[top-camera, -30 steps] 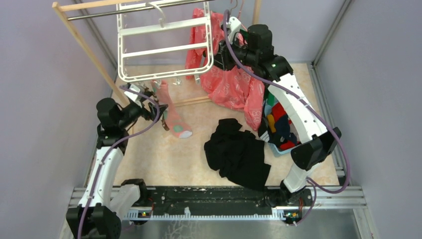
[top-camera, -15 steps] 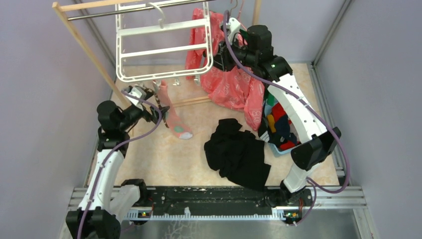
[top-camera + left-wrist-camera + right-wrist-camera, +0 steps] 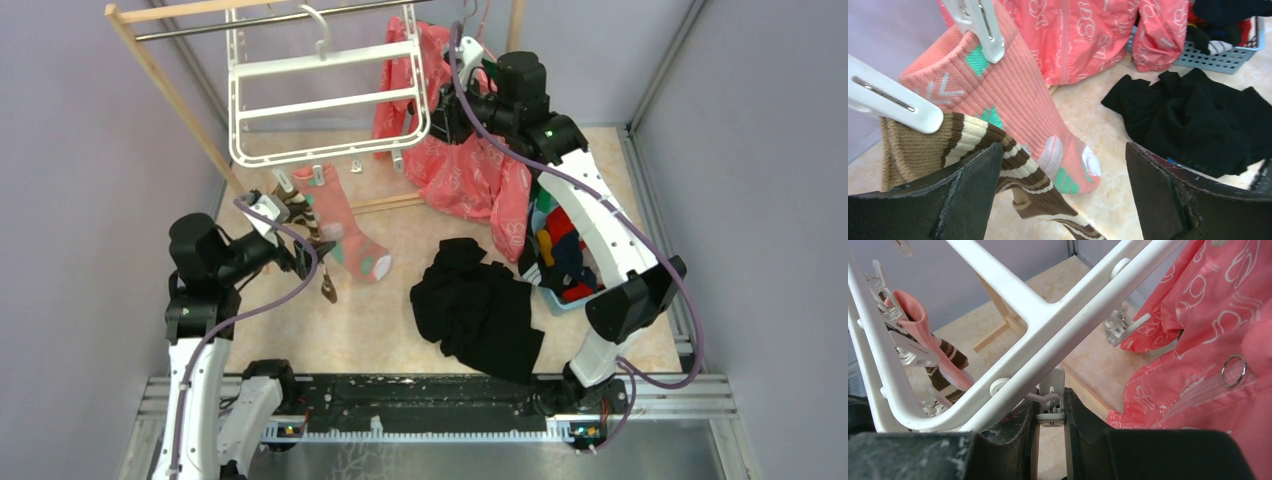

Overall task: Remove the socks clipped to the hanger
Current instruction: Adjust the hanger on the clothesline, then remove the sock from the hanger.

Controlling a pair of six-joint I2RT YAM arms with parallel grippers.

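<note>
The white hanger (image 3: 320, 95) hangs from the rail at the back. Two socks stay clipped under its near edge: a salmon-pink sock with green patterns (image 3: 345, 225) (image 3: 1013, 95) and a brown striped sock (image 3: 305, 225) (image 3: 998, 150). White clips (image 3: 980, 25) hold their cuffs. My left gripper (image 3: 303, 260) (image 3: 1063, 195) is open just in front of the socks; the brown sock brushes its left finger (image 3: 948, 200). My right gripper (image 3: 440, 112) (image 3: 1050, 415) is shut on a small white clip (image 3: 1050, 402) at the hanger's right corner, under the frame (image 3: 1048, 325).
A large pink printed shirt (image 3: 460, 165) hangs right of the hanger, behind my right arm. A black cloth heap (image 3: 480, 310) lies mid-floor. A blue basket (image 3: 552, 292) with several socks stands at the right. A wooden rail post (image 3: 175, 100) slants at the back left.
My left arm has moved a little toward the near side, still close to the socks. The hanger has hardly moved, and both socks have turned a little. The right gripper has stayed on its clip.
</note>
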